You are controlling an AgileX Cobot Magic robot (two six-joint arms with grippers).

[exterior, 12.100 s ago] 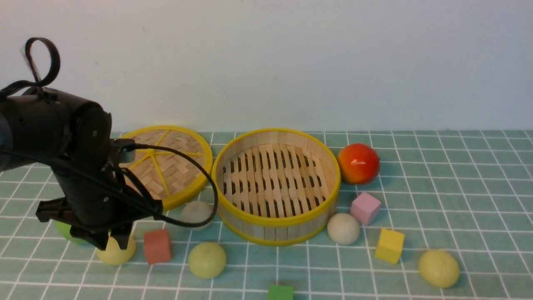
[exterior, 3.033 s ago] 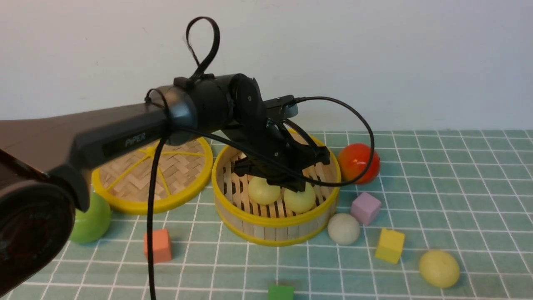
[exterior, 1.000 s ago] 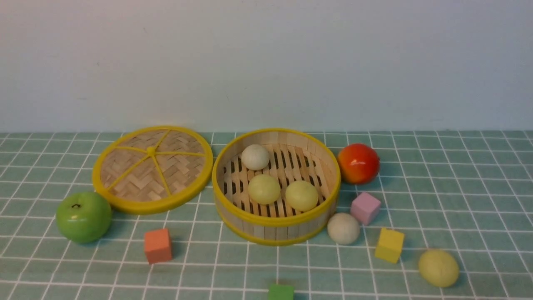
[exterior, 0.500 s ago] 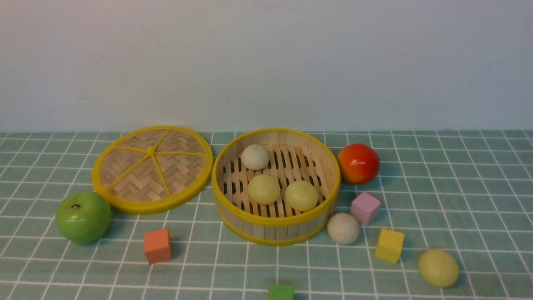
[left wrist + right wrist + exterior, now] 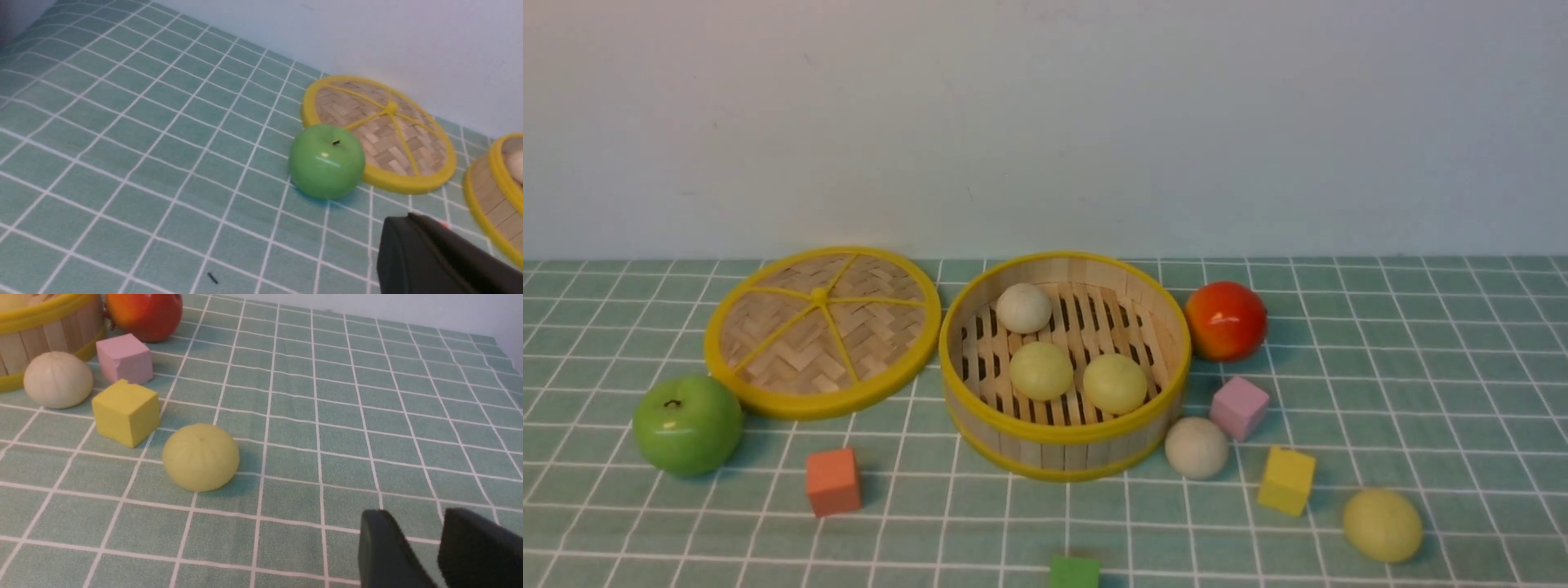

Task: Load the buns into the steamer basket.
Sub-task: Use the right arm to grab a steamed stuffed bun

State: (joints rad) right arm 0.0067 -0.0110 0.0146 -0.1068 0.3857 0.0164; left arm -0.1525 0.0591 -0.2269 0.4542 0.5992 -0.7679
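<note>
Steamer basket (image 5: 1065, 433): I count three buns (image 5: 1041, 370) in
Loose: off-white bun (image 5: 1196, 447), yellow-green bun (image 5: 1383, 524), both 4 o'clock of it
Left gripper (image 5: 433, 257): pressed together
Right gripper (image 5: 421, 526): spread, empty

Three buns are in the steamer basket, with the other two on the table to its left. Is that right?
Not the side. The steamer basket does hold three buns, but the off-white bun and the yellow-green bun lie on the table to its right, not its left, as the front view shows.
</note>
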